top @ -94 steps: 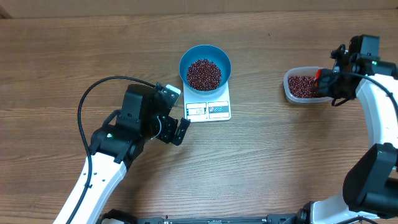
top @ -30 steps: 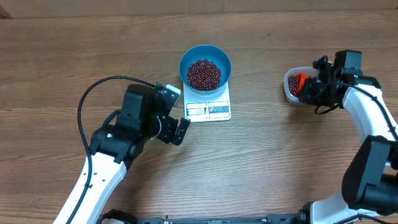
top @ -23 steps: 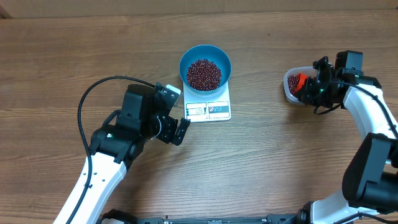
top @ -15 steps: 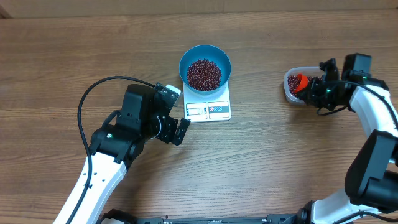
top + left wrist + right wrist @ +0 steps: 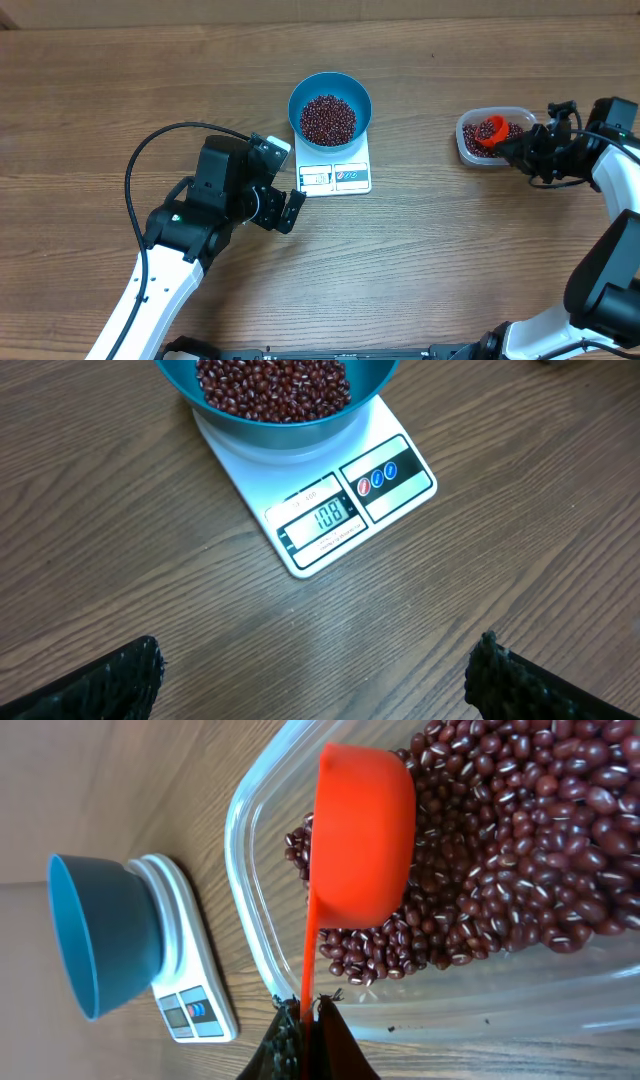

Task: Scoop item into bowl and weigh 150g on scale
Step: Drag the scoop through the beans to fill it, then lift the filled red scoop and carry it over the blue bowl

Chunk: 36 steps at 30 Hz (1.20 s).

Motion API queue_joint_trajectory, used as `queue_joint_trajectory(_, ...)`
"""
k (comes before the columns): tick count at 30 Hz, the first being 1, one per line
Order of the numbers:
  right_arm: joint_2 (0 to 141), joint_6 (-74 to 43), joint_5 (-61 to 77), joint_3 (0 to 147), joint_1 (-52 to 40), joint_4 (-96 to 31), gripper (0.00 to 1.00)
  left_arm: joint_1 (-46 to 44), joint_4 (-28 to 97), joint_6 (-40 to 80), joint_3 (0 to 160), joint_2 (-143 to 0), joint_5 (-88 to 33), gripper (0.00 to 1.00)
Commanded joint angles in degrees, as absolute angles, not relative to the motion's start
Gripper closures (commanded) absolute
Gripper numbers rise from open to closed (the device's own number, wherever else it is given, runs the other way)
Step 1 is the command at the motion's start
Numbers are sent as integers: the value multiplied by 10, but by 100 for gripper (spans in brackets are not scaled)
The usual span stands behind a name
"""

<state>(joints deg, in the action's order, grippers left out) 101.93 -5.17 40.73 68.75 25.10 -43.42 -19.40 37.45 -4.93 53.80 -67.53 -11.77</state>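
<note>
Beans (image 5: 328, 118): tiny dark red-brown beans, one loose heap in the round deep blue bowl (image 5: 296, 92) by the middle of the desk's (image 5: 450, 250) far edge; more fill the clear rounded plastic tub (image 5: 242, 870) near the right edge.
Scale: flat white rectangular kitchen scale (image 5: 320, 510) under the bowl; its display shows 108, so more is needed.
Scoop: orange plastic measuring scoop (image 5: 365, 820), cup on the tub's beans, none visible on its orange face.
Right gripper (image 5: 303, 1017): pinched tight on the scoop's thin handle at the tub's right rim.
Left gripper (image 5: 315, 685): jaws spread wide, empty, just to the left of the scale.
Key relation: the bowl lies well to the right gripper's left, beyond the tub, roughly along the handle's long axis. The left arm is nearer, but the right arm has the scoop.
</note>
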Motion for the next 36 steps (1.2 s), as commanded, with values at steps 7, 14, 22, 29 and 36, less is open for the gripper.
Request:
queue_joint_trajectory(7,1023,-30,517,682,305,-439,96,-191,373,-62,535,-675,-116,0)
queue_joint_trajectory(14,1023,46,589,682,347,-478,96,-191,373,-62,535,-675,-116,0)
queue_joint_trajectory(22,1023,145,688,682,362,-521,96,-191,373,-62,535,-675,-116,0)
queue_joint_trajectory(29,1020,170,765,682,358,-531,96,-191,373,-62,535,-675,-116,1)
queue_joint_trajectory(36,998,163,781,683,319,-533,96,-191,373,-62,535,-675,-116,0)
